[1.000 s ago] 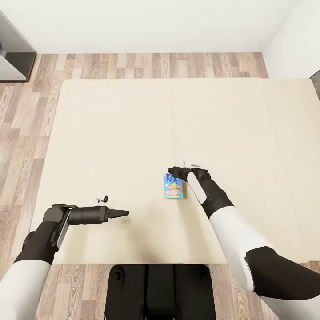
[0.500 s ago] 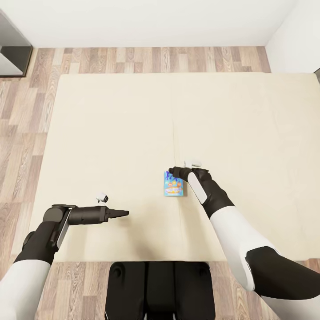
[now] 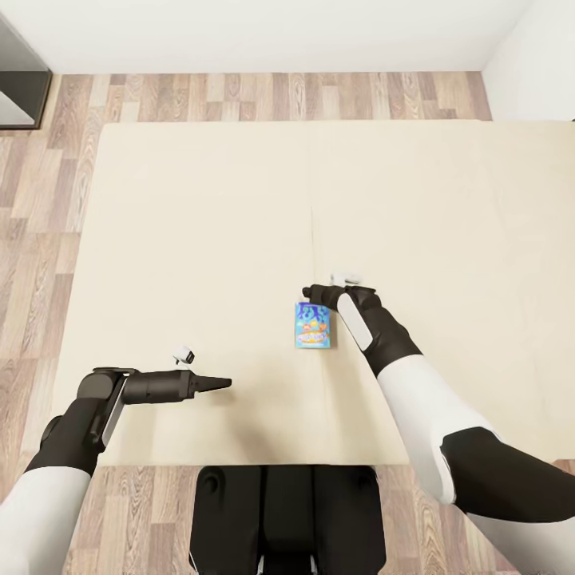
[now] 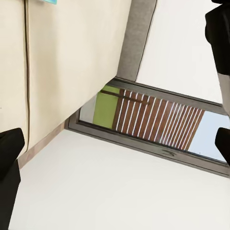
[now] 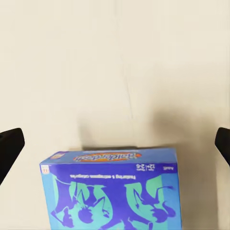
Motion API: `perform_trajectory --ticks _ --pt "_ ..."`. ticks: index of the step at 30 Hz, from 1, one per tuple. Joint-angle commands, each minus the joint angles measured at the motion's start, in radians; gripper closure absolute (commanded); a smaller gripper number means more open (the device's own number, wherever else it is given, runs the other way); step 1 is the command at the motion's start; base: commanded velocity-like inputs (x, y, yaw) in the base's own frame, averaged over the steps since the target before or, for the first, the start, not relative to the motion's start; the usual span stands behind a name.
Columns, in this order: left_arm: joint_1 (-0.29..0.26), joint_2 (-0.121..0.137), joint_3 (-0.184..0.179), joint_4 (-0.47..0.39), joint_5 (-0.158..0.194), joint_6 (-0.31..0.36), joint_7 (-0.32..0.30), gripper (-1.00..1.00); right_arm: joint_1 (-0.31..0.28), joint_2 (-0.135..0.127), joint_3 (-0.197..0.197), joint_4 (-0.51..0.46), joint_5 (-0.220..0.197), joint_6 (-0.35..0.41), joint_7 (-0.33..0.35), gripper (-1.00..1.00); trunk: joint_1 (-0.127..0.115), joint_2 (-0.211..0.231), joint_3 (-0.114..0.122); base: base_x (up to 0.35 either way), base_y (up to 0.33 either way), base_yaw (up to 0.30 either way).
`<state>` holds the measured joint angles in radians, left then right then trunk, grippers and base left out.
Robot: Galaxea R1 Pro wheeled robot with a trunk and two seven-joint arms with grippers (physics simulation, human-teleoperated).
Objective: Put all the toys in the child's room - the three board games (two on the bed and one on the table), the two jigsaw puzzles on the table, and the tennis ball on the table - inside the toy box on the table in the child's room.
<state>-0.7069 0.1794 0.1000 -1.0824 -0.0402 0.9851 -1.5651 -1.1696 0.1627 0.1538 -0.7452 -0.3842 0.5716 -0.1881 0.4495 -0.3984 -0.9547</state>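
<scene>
One small blue board game (image 3: 312, 325) lies flat on the beige bed (image 3: 200, 224), near the mattress seam. The right gripper (image 3: 313, 294) hangs at the box's twelve o'clock edge, fingers apart and not touching it, so the step in hand looks like the approach to a pick. Next it likely must lower and straddle that thin edge. The left gripper (image 3: 220, 384) idles at eight o'clock from the box; whether its fingers are parted I cannot tell. Only the right wrist view shows the box's printed edge (image 5: 112, 155) between the spread fingertips (image 5: 10, 146).

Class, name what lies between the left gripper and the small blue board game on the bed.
Only bare mattress: in the head view, nothing sits between the left gripper and the board game on the bed.
</scene>
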Motion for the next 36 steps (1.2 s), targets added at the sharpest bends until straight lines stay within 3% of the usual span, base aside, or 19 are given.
perform_trajectory --ticks 1,10,36 --pt "0.000 0.000 0.000 -0.001 -0.004 0.010 -0.006 -1.00 -0.004 0.001 0.003 -0.001 -0.010 0.015 -0.011 -1.00 0.001 -0.002 -0.003 0.000 0.000 0.000" --pt "0.000 0.000 0.001 -0.001 -0.004 0.010 -0.006 -1.00 -0.023 0.001 0.003 -0.002 -0.010 0.045 -0.029 -1.00 0.001 -0.002 -0.017 0.000 0.000 0.000" --pt "0.000 0.000 0.003 -0.001 -0.004 0.010 -0.006 -1.00 -0.027 0.000 0.006 0.007 -0.014 0.042 -0.032 -1.00 0.001 -0.002 -0.060 0.000 0.000 0.000"
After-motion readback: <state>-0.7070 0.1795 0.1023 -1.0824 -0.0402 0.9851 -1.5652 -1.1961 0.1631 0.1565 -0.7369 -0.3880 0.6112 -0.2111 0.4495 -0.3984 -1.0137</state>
